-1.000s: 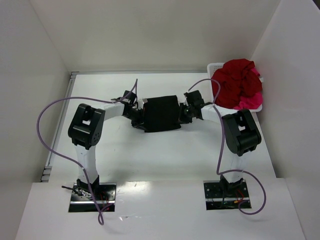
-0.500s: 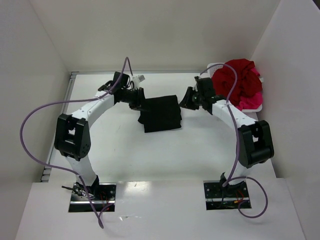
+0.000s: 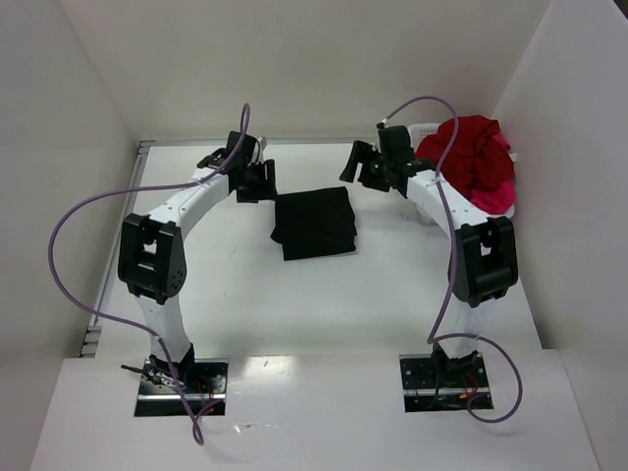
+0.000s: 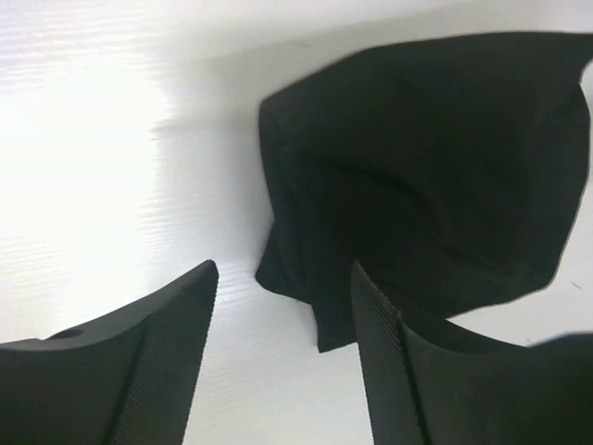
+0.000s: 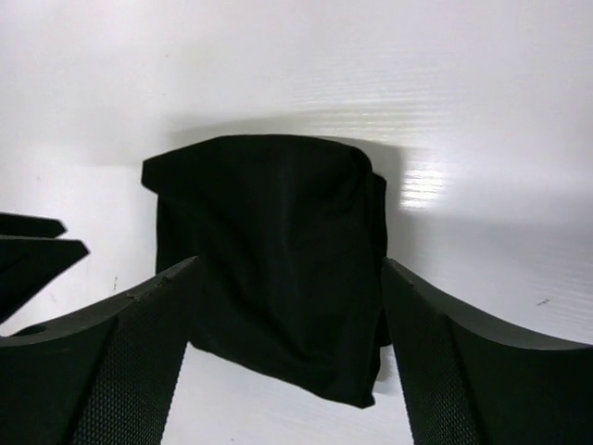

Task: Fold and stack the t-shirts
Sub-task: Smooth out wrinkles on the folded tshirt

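White table (image 3: 245, 289), matte, bright glare on the near strip. Folded black t-shirt (image 3: 314, 223) lies flat around the middle, roughly square, a bit skewed, left edge lumpy with a fold of cloth sticking out at the near left corner. White basket (image 3: 425, 131) sits at the far right corner, well apart from the shirt

Overhead; two close wrist views of black t-shirt (image 3: 314, 223)
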